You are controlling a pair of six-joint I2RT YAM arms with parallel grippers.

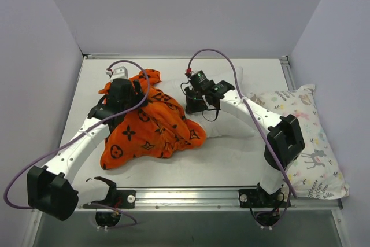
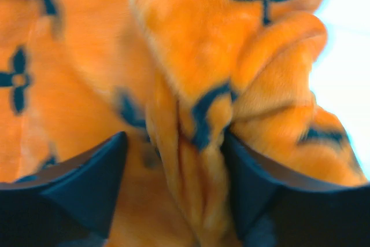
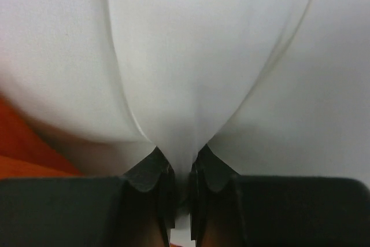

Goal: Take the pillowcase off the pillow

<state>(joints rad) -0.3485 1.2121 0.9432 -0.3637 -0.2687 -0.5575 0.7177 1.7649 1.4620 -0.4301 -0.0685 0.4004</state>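
Pillowcase: heaped orange plush at centre-left of the top view, apparently mostly clear of the pillow; the pillow lies just right of centre, and the two overlap at the heap's right edge.

Left gripper: jaws well apart and opening, a thick pleated bunch of pillowcase between them; not clamped on it.

Right gripper: jaws nearly closed, pinching a thin ridge of white pillow fabric.

Handling, judged: pillowcase light, limp, thick pile, good friction; any bunched fold should hold, though the open hem would strip cleaner; hem not identifiable. Pillow soft, compressible, smooth; so thin a pinch may slip under pull; a deeper bite near a corner looks safer.

Floral pillow at right edge of the top view, untouched.
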